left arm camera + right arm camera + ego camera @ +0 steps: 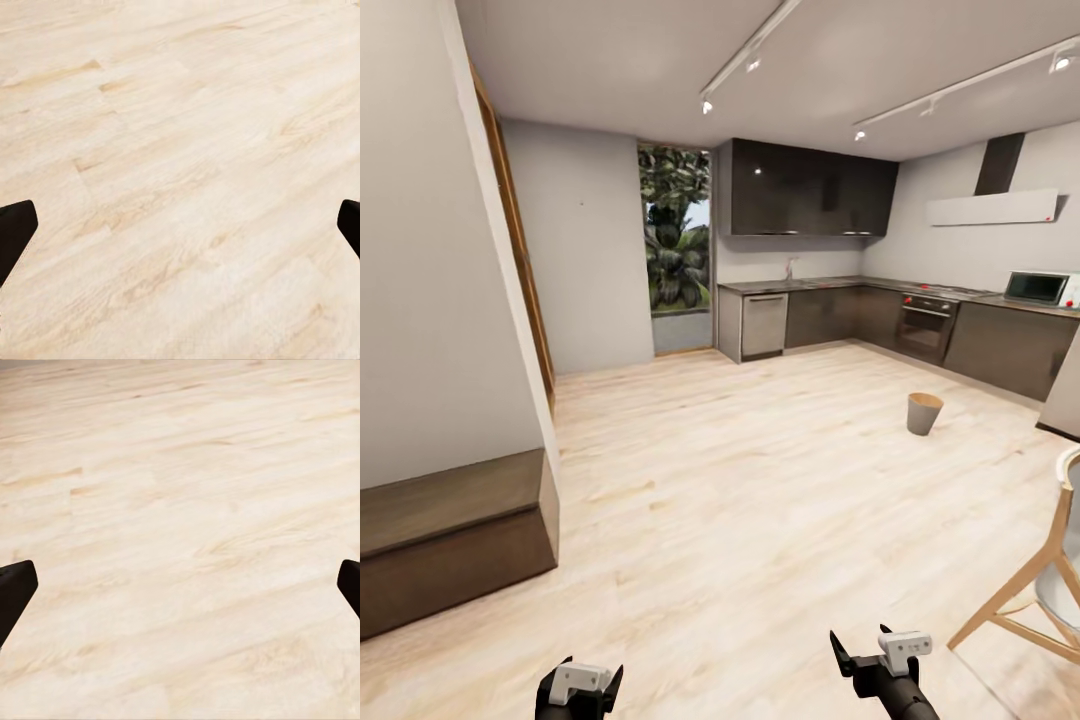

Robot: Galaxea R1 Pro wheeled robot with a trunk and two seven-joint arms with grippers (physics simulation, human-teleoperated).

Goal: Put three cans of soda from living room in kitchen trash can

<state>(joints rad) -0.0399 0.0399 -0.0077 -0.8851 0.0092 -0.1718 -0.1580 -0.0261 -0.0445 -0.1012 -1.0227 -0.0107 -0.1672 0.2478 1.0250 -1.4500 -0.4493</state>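
Looking across the kitchen from the head camera, the trash can (924,413) stands upright on pale wood floor (740,480), well ahead of dark cabinets (810,188), oven (926,325) and microwave (1038,288). Left gripper (580,682) and right gripper (868,650) hang low, spread wide and empty; wrist cameras reveal bare planks between dark fingertips (15,232).

One tash can (924,412), one chair (1040,585), two pincers.
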